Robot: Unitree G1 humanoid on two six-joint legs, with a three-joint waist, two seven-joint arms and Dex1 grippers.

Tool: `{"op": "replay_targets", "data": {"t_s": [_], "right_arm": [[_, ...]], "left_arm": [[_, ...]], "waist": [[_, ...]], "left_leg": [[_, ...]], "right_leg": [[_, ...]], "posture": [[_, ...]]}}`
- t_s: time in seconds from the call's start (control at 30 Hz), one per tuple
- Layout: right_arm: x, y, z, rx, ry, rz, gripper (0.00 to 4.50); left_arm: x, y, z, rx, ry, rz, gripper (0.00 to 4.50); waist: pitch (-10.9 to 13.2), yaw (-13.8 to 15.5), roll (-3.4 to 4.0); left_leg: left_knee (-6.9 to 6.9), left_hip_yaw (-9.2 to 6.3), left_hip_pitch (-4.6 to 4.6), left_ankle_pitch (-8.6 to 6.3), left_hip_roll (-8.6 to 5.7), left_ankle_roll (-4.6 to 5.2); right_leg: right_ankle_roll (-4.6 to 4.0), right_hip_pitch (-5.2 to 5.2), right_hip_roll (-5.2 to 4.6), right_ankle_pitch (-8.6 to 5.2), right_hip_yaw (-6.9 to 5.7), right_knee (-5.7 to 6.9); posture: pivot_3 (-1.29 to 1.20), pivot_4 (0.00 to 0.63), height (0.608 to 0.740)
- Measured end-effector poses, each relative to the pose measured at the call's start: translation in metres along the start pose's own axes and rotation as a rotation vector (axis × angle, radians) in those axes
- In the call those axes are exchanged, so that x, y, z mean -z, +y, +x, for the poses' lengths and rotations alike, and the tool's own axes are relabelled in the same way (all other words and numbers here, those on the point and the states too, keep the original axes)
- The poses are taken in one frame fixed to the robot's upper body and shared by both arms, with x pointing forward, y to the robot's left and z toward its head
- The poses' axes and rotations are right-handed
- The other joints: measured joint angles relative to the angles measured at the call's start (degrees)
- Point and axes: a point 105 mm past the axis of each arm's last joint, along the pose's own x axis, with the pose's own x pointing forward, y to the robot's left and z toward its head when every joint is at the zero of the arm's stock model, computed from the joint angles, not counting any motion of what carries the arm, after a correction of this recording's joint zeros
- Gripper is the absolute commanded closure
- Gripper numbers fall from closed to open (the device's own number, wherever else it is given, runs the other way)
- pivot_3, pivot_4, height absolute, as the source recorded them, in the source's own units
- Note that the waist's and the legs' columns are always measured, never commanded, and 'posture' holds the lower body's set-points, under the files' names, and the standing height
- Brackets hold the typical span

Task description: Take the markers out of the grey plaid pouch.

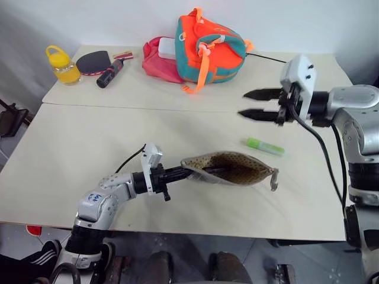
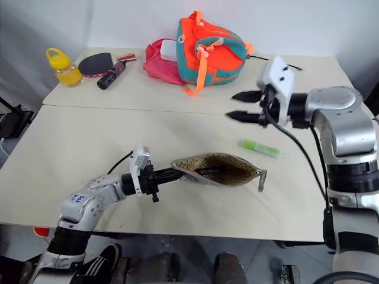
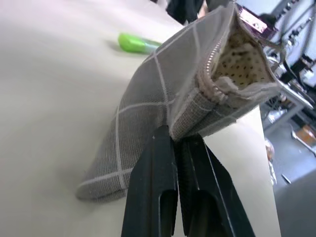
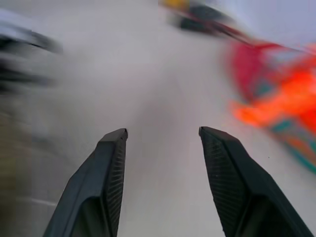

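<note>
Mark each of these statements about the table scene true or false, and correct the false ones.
1. The left claw is shut on the grey plaid pouch. True.
2. The green marker lies inside the pouch. False: it lies on the table, beside the pouch.
3. The right claw holds a marker. False: it is open and empty, above the table.
4. The pouch's mouth is open, showing dotted lining. True.
5. The yellow bottle stands next to the pouch. False: it stands at the far left corner.
</note>
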Motion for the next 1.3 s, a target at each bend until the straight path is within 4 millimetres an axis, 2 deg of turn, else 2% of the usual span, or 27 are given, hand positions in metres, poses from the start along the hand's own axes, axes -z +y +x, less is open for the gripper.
{"op": "replay_targets", "data": {"t_s": [0.13, 0.23, 0.33, 0.4, 0.47, 0.63, 0.83, 0.93, 1.07, 1.2, 1.3], "right_arm": [[0.009, 0.035, 0.012, -0.125, 0.016, 0.056, 4.47], [0.019, 0.047, 0.020, -0.157, 0.076, 0.010, 4.47], [0.056, 0.047, 0.018, -0.144, 0.244, -0.077, 4.47], [0.072, 0.046, 0.016, -0.147, 0.295, -0.085, 4.47], [0.073, 0.043, 0.014, -0.142, 0.305, -0.111, 4.47], [0.074, 0.031, -0.004, -0.139, 0.419, -0.217, 4.47], [0.047, 0.029, -0.012, -0.214, 0.414, -0.193, 4.47], [0.053, 0.032, -0.015, -0.254, 0.471, -0.197, 4.47], [0.069, 0.044, 0.001, -0.313, 0.499, -0.216, 4.47], [0.083, 0.055, 0.012, -0.353, 0.516, -0.200, 4.47], [0.084, 0.049, 0.021, -0.318, 0.510, -0.236, 4.47]], "left_arm": [[0.000, 0.002, -0.001, -0.014, -0.003, -0.010, 4.50], [0.000, 0.003, -0.001, -0.021, -0.003, -0.018, 4.50], [0.000, 0.002, -0.002, -0.018, -0.005, -0.037, 4.50], [0.000, 0.003, -0.002, -0.023, -0.004, -0.054, 4.50], [0.000, 0.003, -0.002, -0.021, -0.003, -0.076, 4.50], [-0.007, -0.014, 0.006, 0.094, -0.006, -0.220, 4.50], [-0.034, -0.030, 0.016, 0.214, -0.051, -0.324, 4.50], [-0.028, -0.032, 0.017, 0.224, -0.011, -0.353, 4.50], [-0.011, -0.031, 0.024, 0.199, 0.052, -0.348, 4.50], [-0.001, -0.018, 0.023, 0.158, 0.028, -0.422, 4.50], [0.003, -0.010, 0.022, 0.141, 0.017, -0.420, 4.50]], "waist": [[0.0, 0.4, -0.02], [0.0, 0.2, -0.02], [0.0, 0.3, -0.09], [0.0, 0.2, -0.09], [0.0, 0.1, -0.09], [0.1, 0.2, -0.13], [0.1, 0.2, -0.20], [0.1, 0.2, -0.20], [0.1, 0.0, -0.20], [0.1, 0.2, -0.23], [0.1, 0.1, -0.26]], "left_leg": [[0.01, -0.03, -0.06, 0.00, -0.07, 0.01], [0.06, 0.03, -0.05, 0.00, -0.07, 0.01], [0.10, 0.07, -0.03, 0.00, -0.12, 0.02], [0.08, 0.14, -0.03, 0.03, -0.13, 0.07], [0.08, 0.16, 0.00, 0.04, -0.11, 0.08], [0.08, 0.10, -0.01, 0.04, -0.10, 0.08], [0.08, 0.03, -0.03, 0.04, -0.09, 0.08], [0.03, 0.03, -0.04, 0.04, -0.12, 0.08], [0.04, 0.09, -0.02, 0.04, -0.11, 0.07], [0.19, 0.08, -0.03, 0.04, -0.11, 0.08], [0.36, 0.11, -0.02, 0.04, -0.12, 0.08]], "right_leg": [[0.02, 0.01, -0.03, 0.01, -0.01, -0.07], [0.03, 0.01, 0.00, 0.01, -0.07, -0.07], [0.03, 0.01, 0.04, 0.01, -0.07, -0.10], [0.03, 0.01, 0.06, 0.01, -0.08, -0.10], [0.05, 0.00, 0.06, 0.02, -0.10, -0.08], [0.05, 0.00, 0.00, 0.02, -0.07, -0.08], [0.05, 0.04, -0.02, 0.02, -0.05, -0.10], [0.07, 0.04, 0.03, 0.03, -0.06, -0.14], [0.09, 0.03, 0.15, 0.04, -0.10, -0.15], [0.09, 0.03, 0.12, 0.04, -0.13, -0.14], [0.08, 0.03, 0.14, 0.04, -0.16, -0.13]], "posture": [[0.00, 0.150, 0.740], [0.00, 0.150, 0.740], [0.00, 0.150, 0.740], [0.00, 0.150, 0.740], [0.00, 0.150, 0.740], [0.00, 0.150, 0.740], [0.00, 0.150, 0.740], [0.00, 0.150, 0.740], [0.00, 0.150, 0.740], [0.00, 0.150, 0.740], [0.00, 0.150, 0.740]]}}
